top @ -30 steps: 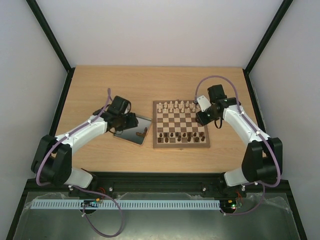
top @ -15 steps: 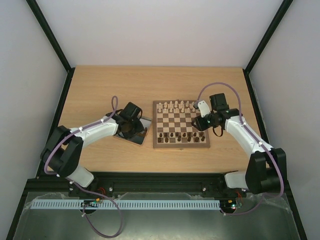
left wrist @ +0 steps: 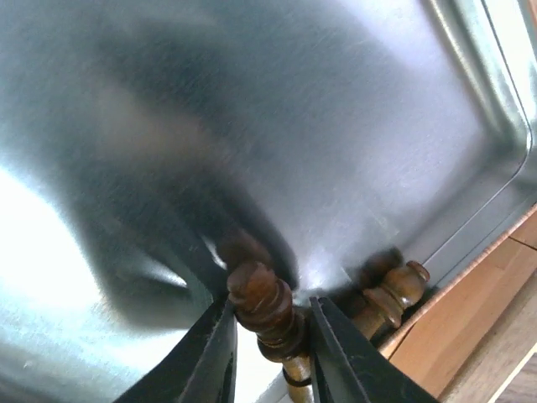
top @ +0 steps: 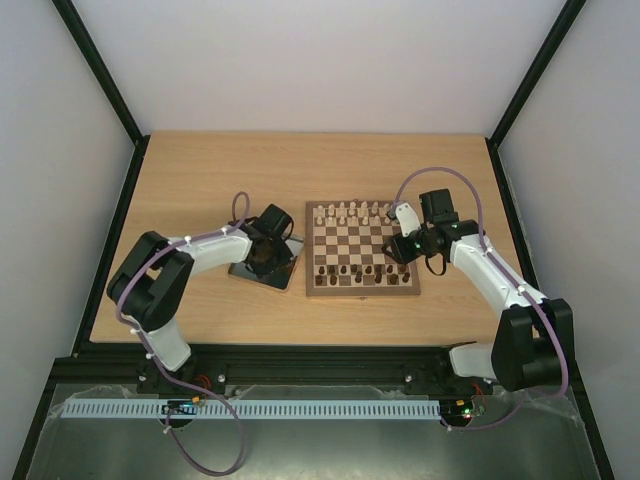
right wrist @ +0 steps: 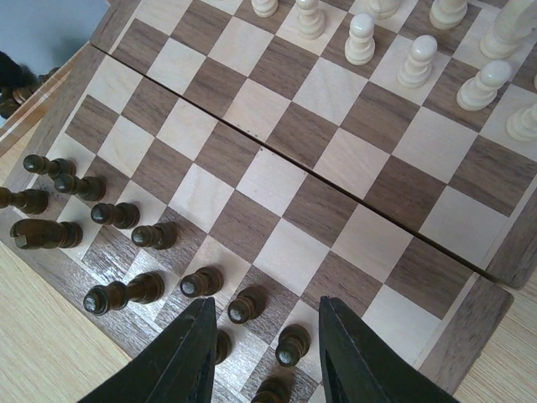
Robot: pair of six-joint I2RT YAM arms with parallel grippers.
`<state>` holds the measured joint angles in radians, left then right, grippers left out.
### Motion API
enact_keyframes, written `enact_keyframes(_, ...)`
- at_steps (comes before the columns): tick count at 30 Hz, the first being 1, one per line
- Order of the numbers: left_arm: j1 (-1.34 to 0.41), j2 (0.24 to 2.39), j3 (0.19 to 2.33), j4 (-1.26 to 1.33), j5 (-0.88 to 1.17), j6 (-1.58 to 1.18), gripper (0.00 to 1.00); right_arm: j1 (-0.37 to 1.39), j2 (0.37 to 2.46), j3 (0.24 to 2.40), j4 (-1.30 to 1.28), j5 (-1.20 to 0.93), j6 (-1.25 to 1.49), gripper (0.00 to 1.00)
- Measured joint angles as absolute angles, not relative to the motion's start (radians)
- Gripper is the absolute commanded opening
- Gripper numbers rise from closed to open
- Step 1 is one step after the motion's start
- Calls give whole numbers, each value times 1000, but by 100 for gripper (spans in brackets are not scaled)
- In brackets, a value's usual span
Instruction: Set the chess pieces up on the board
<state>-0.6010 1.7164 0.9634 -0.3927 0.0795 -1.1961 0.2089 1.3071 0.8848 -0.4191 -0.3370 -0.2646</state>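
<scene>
One board (top: 362, 292), one metal tray (left wrist: 336, 101); two dark chess pieces (left wrist: 260, 300) in tray, roughly twelve on board

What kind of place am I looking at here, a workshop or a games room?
Most likely a robotics lab test cell. Two robot arms are bolted at the near edge of a wooden table, white panels in a black frame enclose it, and the only props are a chessboard and a metal tray.

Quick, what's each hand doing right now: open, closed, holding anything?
Left hand: straddles a dark chess piece on the metal tray; whether it grips it cannot be told.
Right hand: open, empty, over the board.
</scene>
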Motion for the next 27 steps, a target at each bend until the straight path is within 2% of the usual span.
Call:
enact_keyframes(7,-588,1792,1063,-439,54,-1111,3,209,1307,878,-419,-346,-266,36)
enact_keyframes(14,-550,1886,1218,-523,-53,-823,2,209,1307,876,-419,-353,-270,36)
enact_keyframes(20,-545,1926,1256,-590,-137,-599,2,209,1307,876,-419,-359,-273,36)
enact_keyframes(22,-545,1930,1256,-604,-144,-543,4,209,1308,876,-419,-360,-273,36)
enact_keyframes(24,-550,1930,1256,-616,-156,-498,15,209,1309,876,-419,-360,-273,36)
enact_keyframes(27,-564,1930,1256,-638,-185,-445,23,209,1309,876,-419,-361,-273,36)
